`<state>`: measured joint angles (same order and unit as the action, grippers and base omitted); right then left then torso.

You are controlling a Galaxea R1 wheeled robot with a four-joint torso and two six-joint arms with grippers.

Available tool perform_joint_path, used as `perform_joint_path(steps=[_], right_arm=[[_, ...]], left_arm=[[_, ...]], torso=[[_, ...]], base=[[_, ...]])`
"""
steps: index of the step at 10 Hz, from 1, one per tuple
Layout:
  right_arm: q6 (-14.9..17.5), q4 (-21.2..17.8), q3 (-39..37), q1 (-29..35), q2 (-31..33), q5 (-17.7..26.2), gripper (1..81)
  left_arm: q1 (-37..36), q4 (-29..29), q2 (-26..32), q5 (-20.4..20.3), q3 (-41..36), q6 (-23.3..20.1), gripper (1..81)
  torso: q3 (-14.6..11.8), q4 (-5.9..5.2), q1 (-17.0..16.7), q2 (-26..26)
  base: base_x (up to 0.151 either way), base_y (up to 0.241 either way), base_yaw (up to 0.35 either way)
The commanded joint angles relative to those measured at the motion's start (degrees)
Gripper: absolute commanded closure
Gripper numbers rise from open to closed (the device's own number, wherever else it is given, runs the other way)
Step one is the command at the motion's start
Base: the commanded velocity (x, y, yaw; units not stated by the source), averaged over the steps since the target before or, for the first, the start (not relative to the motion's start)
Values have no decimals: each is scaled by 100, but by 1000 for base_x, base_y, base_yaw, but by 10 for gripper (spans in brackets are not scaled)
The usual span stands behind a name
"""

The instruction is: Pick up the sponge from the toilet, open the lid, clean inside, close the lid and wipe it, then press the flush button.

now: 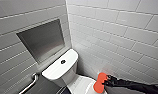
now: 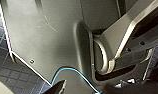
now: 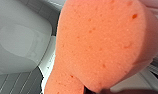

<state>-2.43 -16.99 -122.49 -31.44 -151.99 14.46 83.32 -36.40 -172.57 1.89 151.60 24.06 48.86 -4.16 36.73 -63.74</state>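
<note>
- orange-red sponge (image 1: 100, 82) is grasped by your right pincer (image 1: 106, 81), which is clenched on the sponge's right-hand edge. the black arm comes in low from the right, along the side wall.
- the sponge stands roughly upright over the right part of the white lid (image 1: 81, 86). you cannot tell whether the two touch.
- the lid looks to be down, and the frame's lower edge cuts it off.
- the toilet (image 1: 57, 75) sits in the corner where two white-tiled walls meet. its cistern top is flat and bare apart from the dark flush button (image 1: 63, 61) at its middle.
- a flat steel panel (image 1: 42, 40) is set on the left wall, just above the cistern.
- a metal grab bar (image 1: 32, 82) runs slanted low on the left wall, beside the cistern, with dark floor (image 1: 48, 88) next to it.
- room is tight on the right, where the tiled side wall (image 1: 125, 50) is close behind the sponge and arm. left of the bowl there is more open floor.
- count: one sponge, one flush button, one steel panel, one grab bar.
- your left pincer (image 2: 59, 87) lies against the robot's grey body panel, with a blue cable (image 2: 72, 72) and dark tiled floor beside it. you cannot tell whether it is released or clenched.
</note>
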Motion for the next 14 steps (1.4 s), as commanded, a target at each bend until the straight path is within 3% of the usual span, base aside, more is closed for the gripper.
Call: perform_joint_path(steps=[1, 5, 8, 10, 11, 14], right_arm=[[-118, -173, 7, 1020, -131, 4, 811], [-144, -208, -116, 1038, -352, -66, 811], [-250, -216, -160, 1082, -642, -207, 811], [-618, -243, -134, 1108, -773, -496, 811], [-733, -234, -160, 1100, -887, -541, 811], [-742, -199, -257, 1161, -985, -479, 811]], left_arm=[[22, 10, 12, 382, -8, -16, 10], [22, 1, -6, 382, -8, -16, 10], [22, -8, -24, 382, -8, -16, 10], [22, -16, -32, 382, -8, -16, 10], [22, -16, -41, 382, -8, -16, 10], [22, -25, -59, 382, -8, -16, 10]], torso=[[250, 0, 0, 0], [909, 0, 2, 2], [866, 0, 7, 6], [903, 0, 9, 9], [903, 0, 378, -564], [905, 0, 516, -783]], base=[[0, 0, 0], [0, 0, 0], [0, 0, 0], [0, 0, 0], [0, 0, 0], [0, 0, 0]])
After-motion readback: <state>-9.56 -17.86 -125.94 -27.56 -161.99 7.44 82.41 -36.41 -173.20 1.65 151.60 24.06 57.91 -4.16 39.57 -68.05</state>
